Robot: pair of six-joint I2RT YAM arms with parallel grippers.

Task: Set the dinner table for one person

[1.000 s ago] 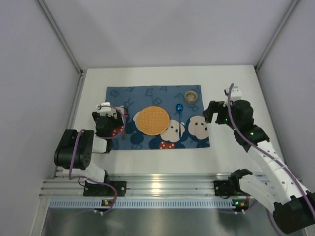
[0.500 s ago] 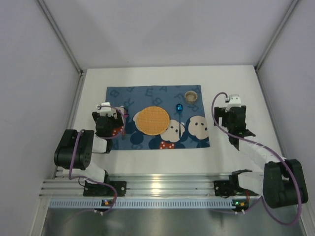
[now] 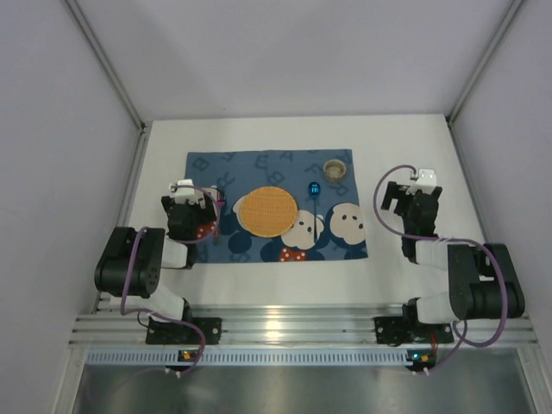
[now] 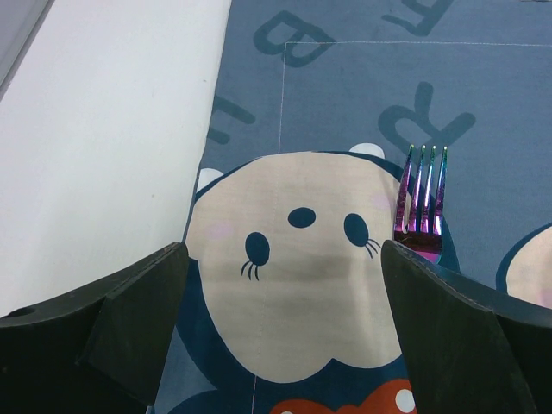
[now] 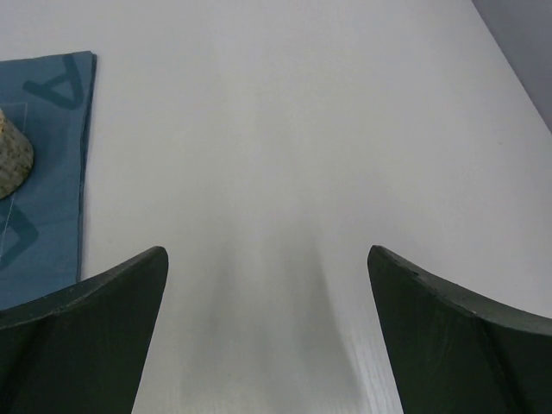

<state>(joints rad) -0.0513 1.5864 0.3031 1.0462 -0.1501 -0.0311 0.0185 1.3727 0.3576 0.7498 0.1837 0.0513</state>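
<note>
Left wrist view: your left gripper stands with its jaws spread wide and nothing between them, over a cartoon face printed on the blue placemat. The tines of an iridescent fork lie on the cloth just beside the finger on the right of the view, which hides the handle. Right wrist view: your right gripper is likewise spread wide and empty, over bare tabletop. The dinner table is a plain, flat, white surface with a soft sheen; it lies under both arms and under the placemat. Only a sliver of a speckled cup shows at the left border of this view, the rest cut off. Top external view: an orange round plate sits mid-placemat, a blue spoon is just to its right, and the cup stands near the cloth's far right corner; the fork cannot be made out beneath the left gripper. Grey walls bound the table on the left, far and right sides, and a ribbed aluminium rail runs along the near edge. Open white surface lies beyond the placemat's far edge and to its right.
</note>
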